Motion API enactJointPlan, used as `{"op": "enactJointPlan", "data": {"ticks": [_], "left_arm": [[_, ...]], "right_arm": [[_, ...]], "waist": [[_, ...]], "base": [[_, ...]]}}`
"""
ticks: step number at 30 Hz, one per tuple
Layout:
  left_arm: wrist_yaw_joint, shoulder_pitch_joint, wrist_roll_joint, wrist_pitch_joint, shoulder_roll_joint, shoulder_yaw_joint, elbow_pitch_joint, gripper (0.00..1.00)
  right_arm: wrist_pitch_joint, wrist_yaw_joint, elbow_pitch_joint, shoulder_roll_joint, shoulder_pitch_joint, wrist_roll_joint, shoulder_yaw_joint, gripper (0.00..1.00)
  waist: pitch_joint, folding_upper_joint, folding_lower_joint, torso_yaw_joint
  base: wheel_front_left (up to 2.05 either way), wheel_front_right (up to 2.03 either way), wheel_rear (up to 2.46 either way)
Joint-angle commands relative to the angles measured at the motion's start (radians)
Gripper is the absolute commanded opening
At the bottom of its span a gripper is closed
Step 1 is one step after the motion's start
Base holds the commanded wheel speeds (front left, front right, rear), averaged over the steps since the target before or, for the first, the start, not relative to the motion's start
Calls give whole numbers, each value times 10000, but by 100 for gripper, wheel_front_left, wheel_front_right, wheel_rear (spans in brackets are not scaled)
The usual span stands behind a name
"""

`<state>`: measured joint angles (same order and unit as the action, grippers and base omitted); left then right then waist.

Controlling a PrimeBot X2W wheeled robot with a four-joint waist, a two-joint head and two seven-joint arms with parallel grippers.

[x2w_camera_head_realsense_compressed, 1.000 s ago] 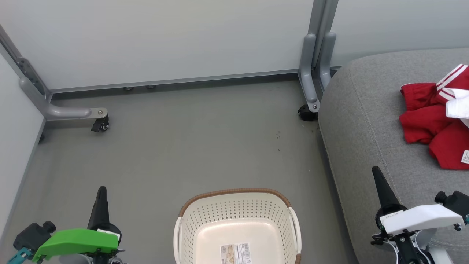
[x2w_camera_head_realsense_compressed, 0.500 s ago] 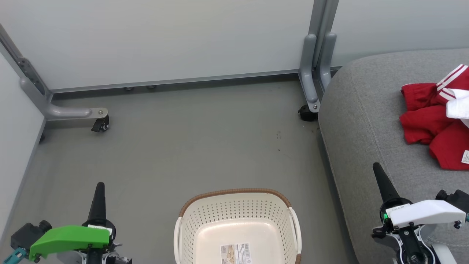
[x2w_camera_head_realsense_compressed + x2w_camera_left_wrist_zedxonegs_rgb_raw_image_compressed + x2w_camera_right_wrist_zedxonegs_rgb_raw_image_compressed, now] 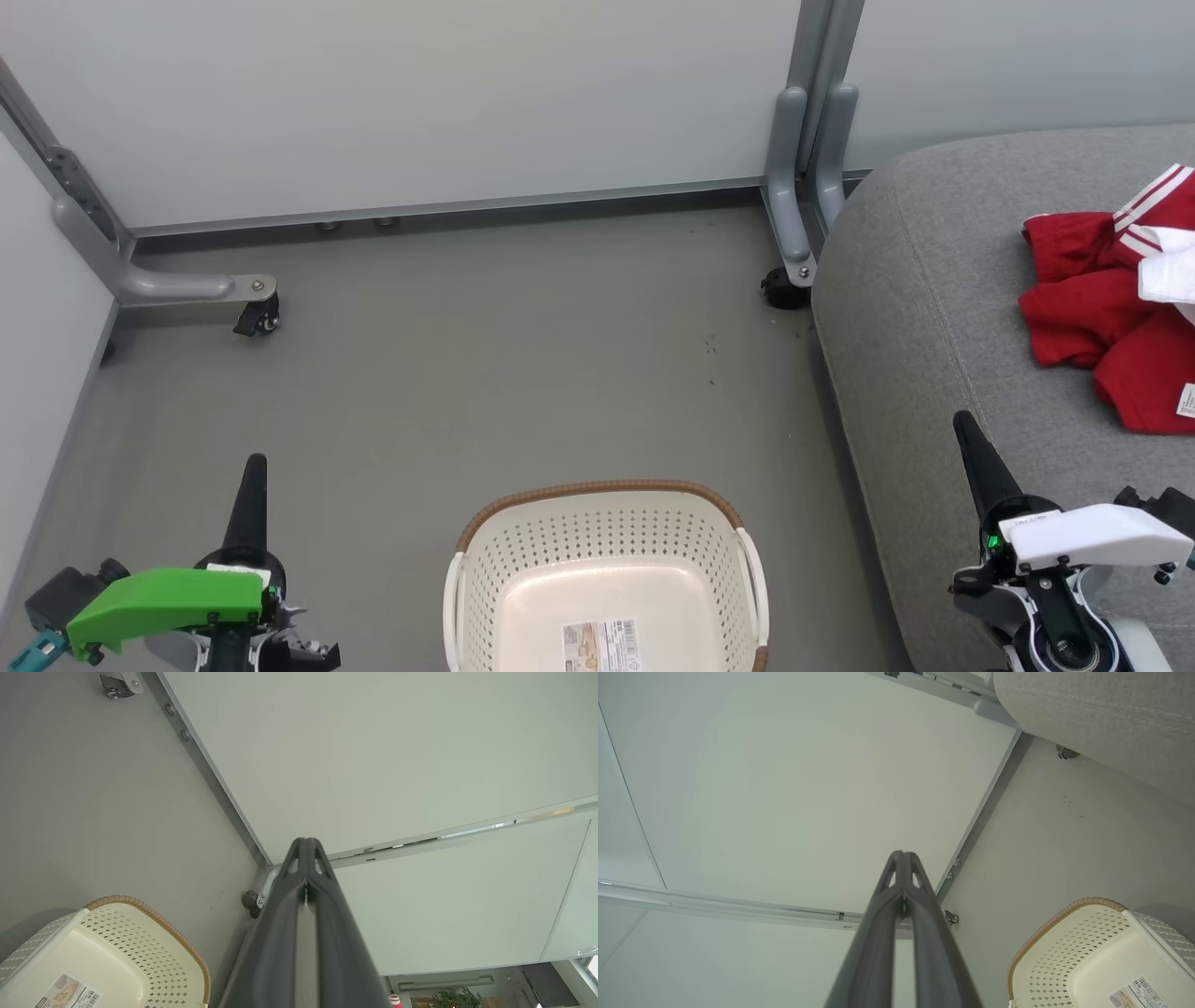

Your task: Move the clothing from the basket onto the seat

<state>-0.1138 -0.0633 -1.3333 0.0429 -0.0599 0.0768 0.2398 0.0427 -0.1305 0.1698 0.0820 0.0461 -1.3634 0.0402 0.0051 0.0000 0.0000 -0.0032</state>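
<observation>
Cream-white perforated plastic basket with brown woven-look rim stands at 6 o'clock on the grey floor. A paper label shows on its bottom.

Bright red fabric clothing with white stripes lies bunched on the grey upholstered seat at 3 o'clock. It is cut by the frame edge and is possibly two pieces.

Left gripper is at 7 o'clock, fingers pressed together. Right gripper is at 4 o'clock, likewise pressed together, over the seat's edge.

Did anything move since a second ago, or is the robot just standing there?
Only a little. The left gripper crept up the head view, its green cover sliding left. The right gripper crept up too, its white cover sliding right. Both stayed shut, holding nothing. The clothing on the seat and the basket stayed put.
</observation>
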Motion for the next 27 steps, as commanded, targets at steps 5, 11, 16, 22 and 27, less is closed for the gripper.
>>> {"op": "enactJointPlan", "data": {"ticks": [5, 11, 16, 22, 27], "left_arm": [[-71, -273, -571, 140, -11, 112, -5, 0], [-104, -350, -1016, 275, 9, 167, 8, 0], [-120, -376, -1411, 362, 30, 221, 19, 0], [-132, -435, -1816, 467, 48, 282, 32, 0], [-159, -445, -2165, 562, 66, 329, 45, 0]], "right_arm": [[78, -5, 114, 46, 264, -571, 76, 0], [146, -5, 248, 34, 318, -1037, 128, 0], [201, -5, 353, 25, 413, -1420, 176, 0], [252, -5, 469, 15, 471, -1831, 229, 0], [309, -4, 570, 5, 524, -2177, 272, 0]], "waist": [[-3, 0, 0, 5], [-6, 0, 0, 10], [-9, 0, 0, 14], [-11, 0, 0, 19], [-14, 0, 0, 23]], "base": [[0, 0, 0], [0, 0, 0], [0, 0, 0], [0, 0, 0], [0, 0, 0]]}}
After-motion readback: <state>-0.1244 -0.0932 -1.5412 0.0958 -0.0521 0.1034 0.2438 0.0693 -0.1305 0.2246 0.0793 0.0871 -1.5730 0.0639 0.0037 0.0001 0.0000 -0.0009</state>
